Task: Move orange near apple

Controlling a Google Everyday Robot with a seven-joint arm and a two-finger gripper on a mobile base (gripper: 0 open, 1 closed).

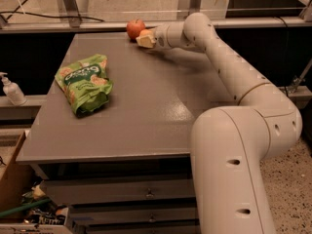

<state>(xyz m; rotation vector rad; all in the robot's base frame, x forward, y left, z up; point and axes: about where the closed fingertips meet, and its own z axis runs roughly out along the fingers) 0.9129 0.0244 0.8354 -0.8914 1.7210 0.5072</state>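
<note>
At the far left, off the tabletop (146, 106), a small soap bottle (9, 89) stands on a ledge. On the left part of the gray tabletop lies a green bag of chips (85, 82). At the back edge sits the red apple (136, 28). Just to its right is a pale lump at the tip of the robot's hand (147, 37). This lump looks like the orange (143, 40), and it is very close to the apple, maybe touching it. The hand is pinching the orange. The long white arm (229, 67) reaches in from the right. The orange is likely light and firm, with a smooth skin that can slip. It is round, so it may roll if it is let go too fast, and it could bump the apple. The best place to hold it is across its middle, with a soft squeeze.
</note>
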